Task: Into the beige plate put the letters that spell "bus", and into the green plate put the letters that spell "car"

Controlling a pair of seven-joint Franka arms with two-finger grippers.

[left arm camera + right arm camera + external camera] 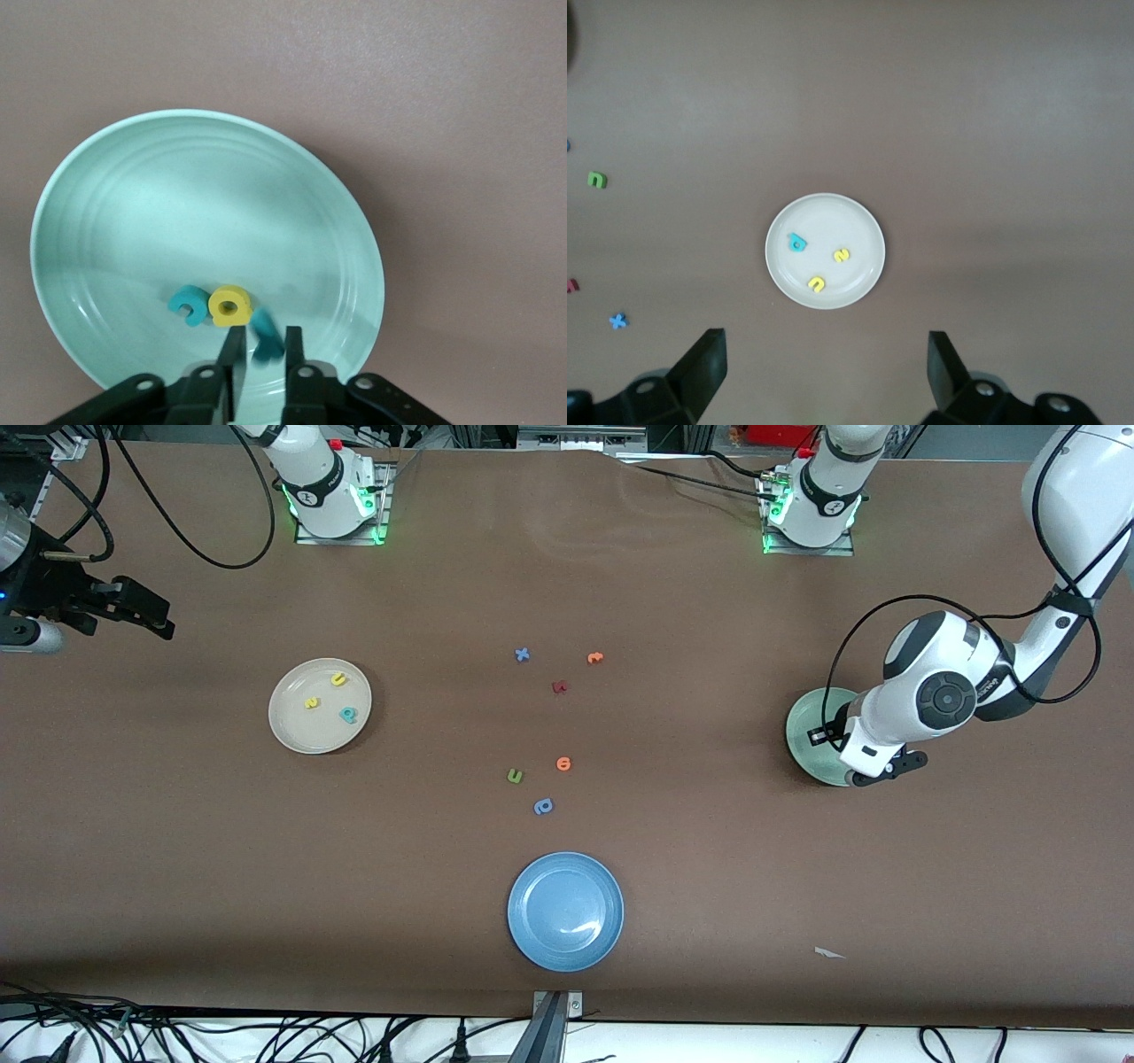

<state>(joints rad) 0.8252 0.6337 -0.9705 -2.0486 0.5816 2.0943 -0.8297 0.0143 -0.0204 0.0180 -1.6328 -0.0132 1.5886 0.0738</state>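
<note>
Barely parted left end effector (263,341) over teal "r" (265,340)

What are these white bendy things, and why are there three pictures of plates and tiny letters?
The white things are two robot arms at a brown table. The big picture looks down from across the table. The other two come from cameras on the arms' wrists. The left end effector hangs over the round pale green plate, which holds a teal foam "c" and a yellow foam "a". A blurry teal foam letter shows at its tip; I cannot tell if it is held. The right end effector waits, open and empty. Its camera sees the round cream-beige plate with three foam letters. Loose foam letters and a bright blue plate are there too.
</note>
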